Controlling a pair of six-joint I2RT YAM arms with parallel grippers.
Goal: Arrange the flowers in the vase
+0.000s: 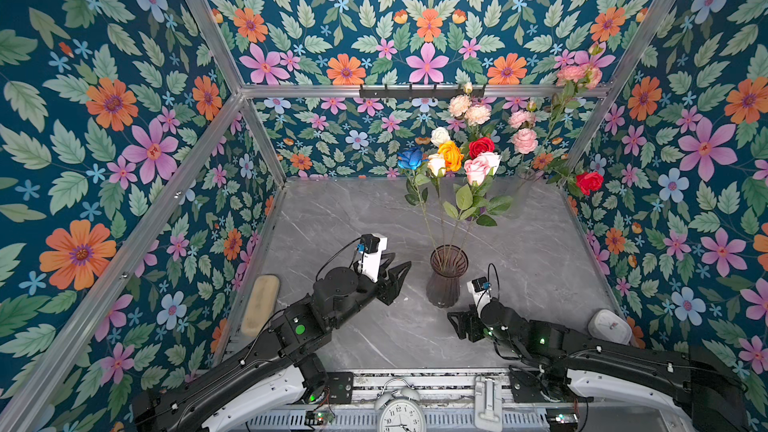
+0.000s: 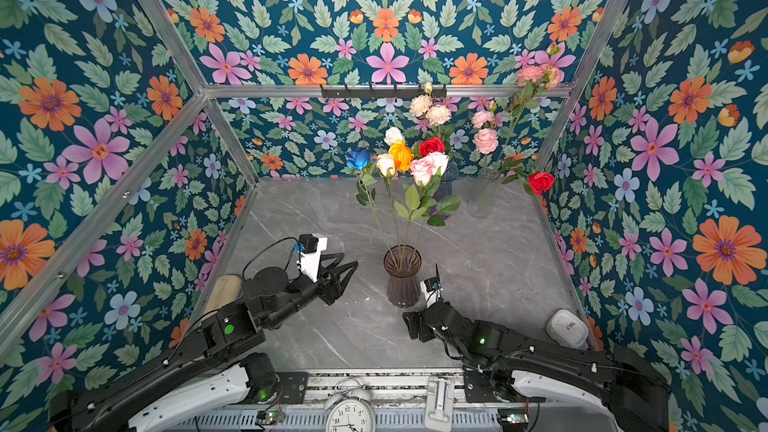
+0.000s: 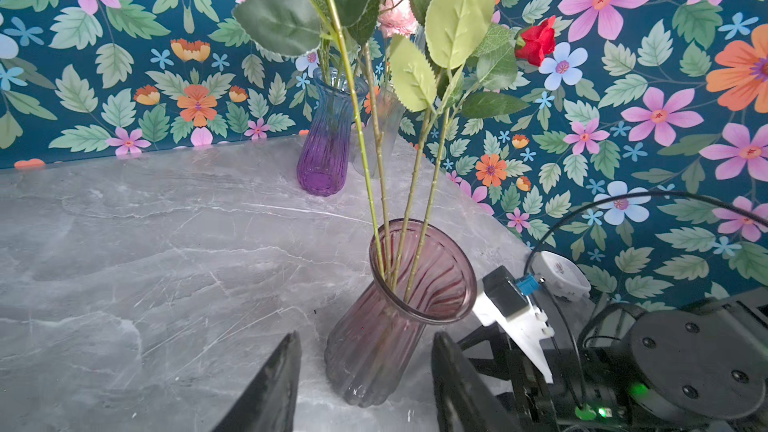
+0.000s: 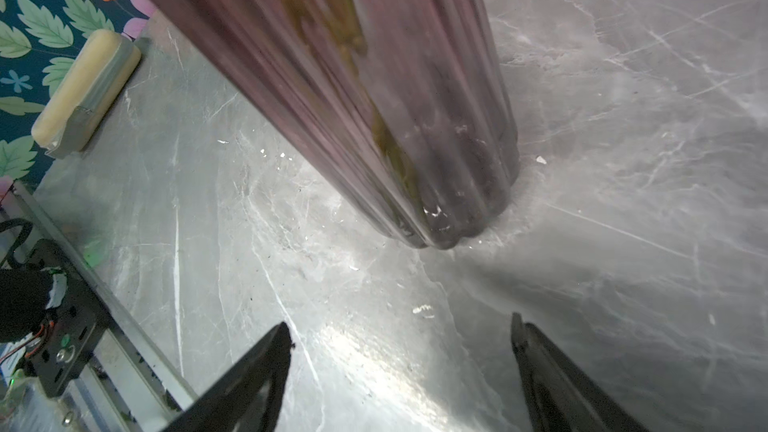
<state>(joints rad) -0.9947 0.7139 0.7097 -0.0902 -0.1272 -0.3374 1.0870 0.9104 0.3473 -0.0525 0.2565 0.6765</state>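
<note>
The vase [image 1: 446, 280] [image 2: 402, 280] [image 3: 399, 317] [image 4: 374, 97] is ribbed purple-brown glass and stands upright mid-table. Several green stems of the flowers [image 1: 440, 160] [image 3: 415, 184] stand in it, with blue [image 1: 411, 158], orange and pink roses above. My left gripper [image 1: 401, 264] [image 2: 350, 260] [image 3: 366, 336] is open just left of the vase, apart from it and holding nothing. My right gripper [image 1: 455, 326] [image 2: 409, 324] [image 4: 400, 322] is open wide, low in front of the vase's base, with only bare table between its fingers.
At the back stand a purple vase [image 3: 324, 151] and a clear vase [image 1: 525, 189] holding peach, pink and red blooms [image 1: 589, 182]. A beige block [image 1: 260, 305] lies at the table's left edge, a white device [image 1: 609, 326] at its right, and an alarm clock [image 1: 401, 413] in front.
</note>
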